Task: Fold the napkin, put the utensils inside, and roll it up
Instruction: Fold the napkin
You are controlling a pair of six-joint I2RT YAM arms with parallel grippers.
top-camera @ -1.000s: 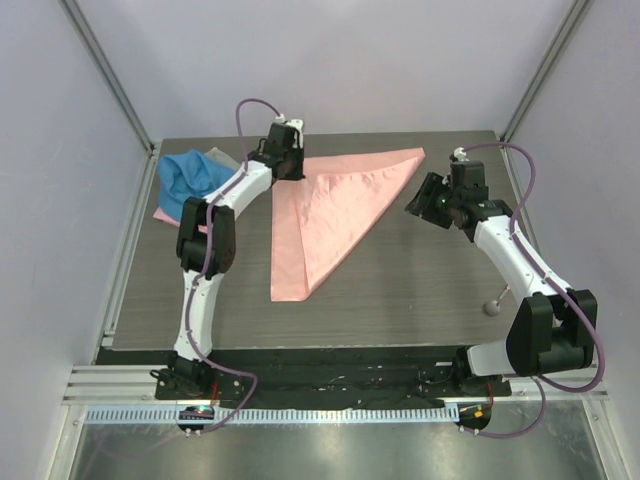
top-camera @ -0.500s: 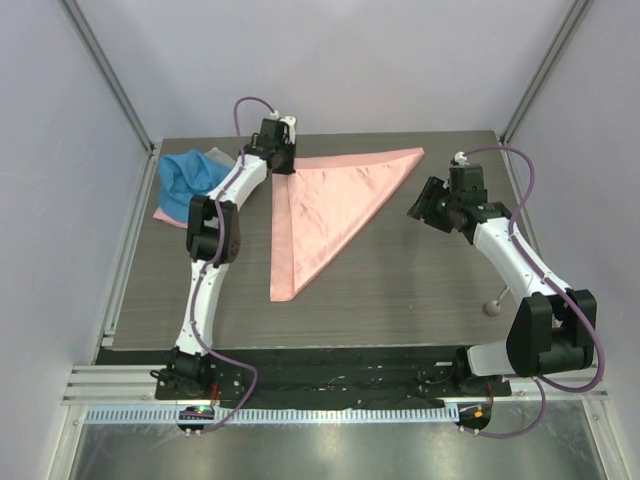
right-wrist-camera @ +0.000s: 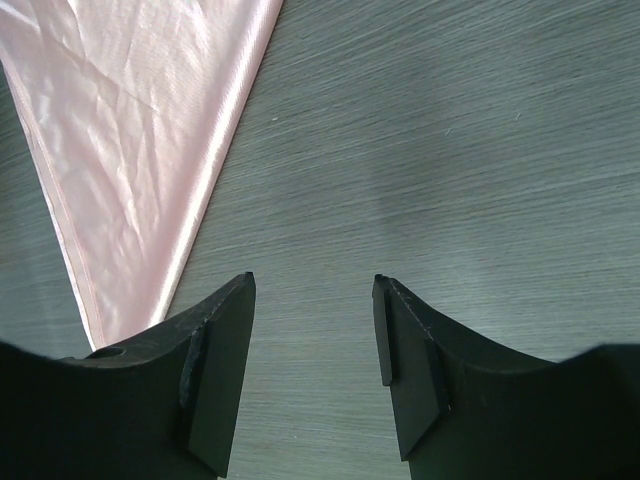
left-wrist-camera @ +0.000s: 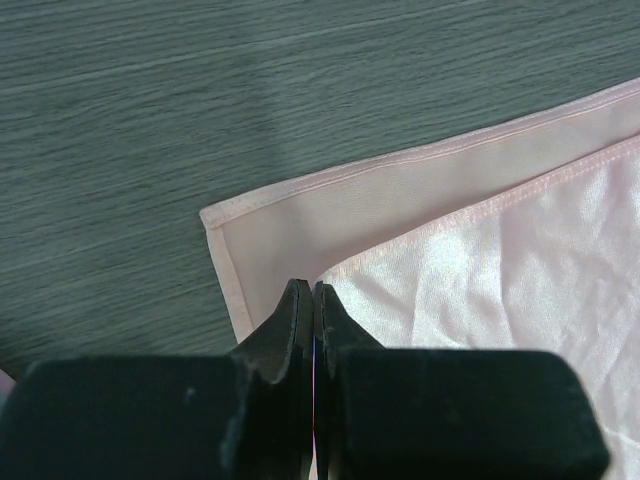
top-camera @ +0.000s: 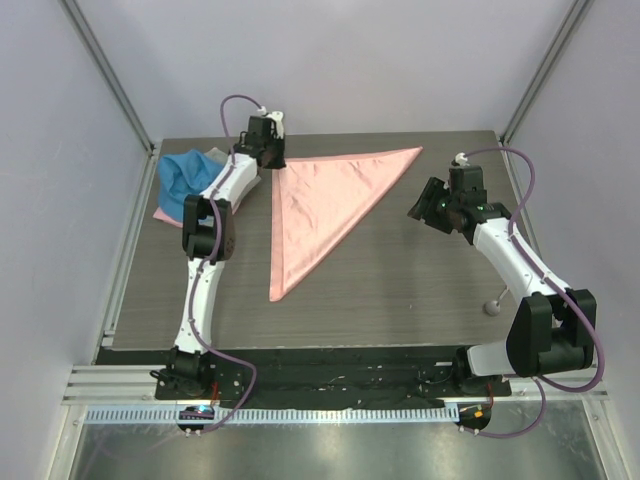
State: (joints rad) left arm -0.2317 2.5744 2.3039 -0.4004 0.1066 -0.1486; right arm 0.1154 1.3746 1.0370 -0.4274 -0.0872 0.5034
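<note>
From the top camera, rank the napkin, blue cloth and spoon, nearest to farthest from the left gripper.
1. napkin, its far-left corner at the shut jaws of the left gripper.
2. blue cloth, table's far-left corner.
3. spoon, far right, near edge.

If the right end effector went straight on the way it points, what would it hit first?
Most likely the bare tabletop: the open right end effector aims at plain wood grain, with the pink napkin off to one side. Depth is uncertain.
</note>
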